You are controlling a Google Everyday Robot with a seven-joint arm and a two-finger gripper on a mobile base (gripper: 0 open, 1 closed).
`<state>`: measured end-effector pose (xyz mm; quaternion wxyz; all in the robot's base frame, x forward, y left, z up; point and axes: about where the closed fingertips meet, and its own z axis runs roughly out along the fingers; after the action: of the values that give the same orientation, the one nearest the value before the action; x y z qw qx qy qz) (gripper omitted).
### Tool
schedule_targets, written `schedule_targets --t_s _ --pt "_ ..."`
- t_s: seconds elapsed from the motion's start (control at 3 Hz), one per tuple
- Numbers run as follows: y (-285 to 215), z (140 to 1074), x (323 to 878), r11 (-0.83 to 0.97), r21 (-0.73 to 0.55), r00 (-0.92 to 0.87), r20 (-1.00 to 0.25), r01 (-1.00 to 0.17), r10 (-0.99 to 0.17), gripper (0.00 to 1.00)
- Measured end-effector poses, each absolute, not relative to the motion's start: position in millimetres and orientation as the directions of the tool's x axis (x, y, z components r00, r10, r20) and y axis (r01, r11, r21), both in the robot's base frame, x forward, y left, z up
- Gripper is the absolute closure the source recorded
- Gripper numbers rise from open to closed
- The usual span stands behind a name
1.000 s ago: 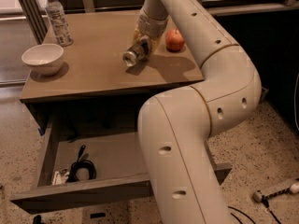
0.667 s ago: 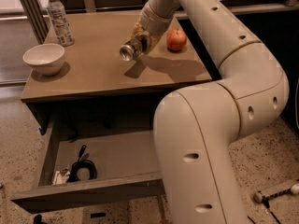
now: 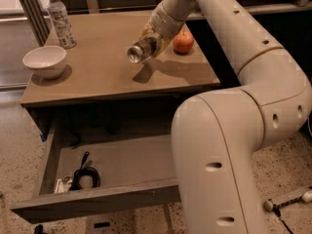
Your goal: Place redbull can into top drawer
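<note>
My gripper [image 3: 148, 40] is shut on the redbull can [image 3: 139, 50] and holds it tilted in the air above the middle of the grey table [image 3: 97, 74], its shiny silver end facing front-left. The can's shadow falls on the tabletop below it. The top drawer [image 3: 105, 196] stands pulled out under the table's front edge, below and to the left of the can. My white arm [image 3: 229, 130] covers the drawer's right part.
A white bowl [image 3: 45, 61] sits at the table's left edge. A clear water bottle [image 3: 60, 19] stands at the back left. A red apple [image 3: 183, 41] lies just right of the gripper. A black cable coil [image 3: 84, 175] lies in the drawer's left front corner.
The gripper has lifted the can a little higher above the tabletop and shifted it slightly. The arm has swung to the right of the view.
</note>
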<state>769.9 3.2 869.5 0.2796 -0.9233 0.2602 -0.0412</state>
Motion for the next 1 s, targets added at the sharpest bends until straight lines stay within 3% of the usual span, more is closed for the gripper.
schedule_targets --t_s 0.67,1.0 --pt "-17 895 684 -0.669 -0.613 0.902 -0.199 -0.42 -0.383 1.0" --pt "-13 874 672 -0.684 -0.582 0.896 -0.236 -0.44 -0.375 1.0"
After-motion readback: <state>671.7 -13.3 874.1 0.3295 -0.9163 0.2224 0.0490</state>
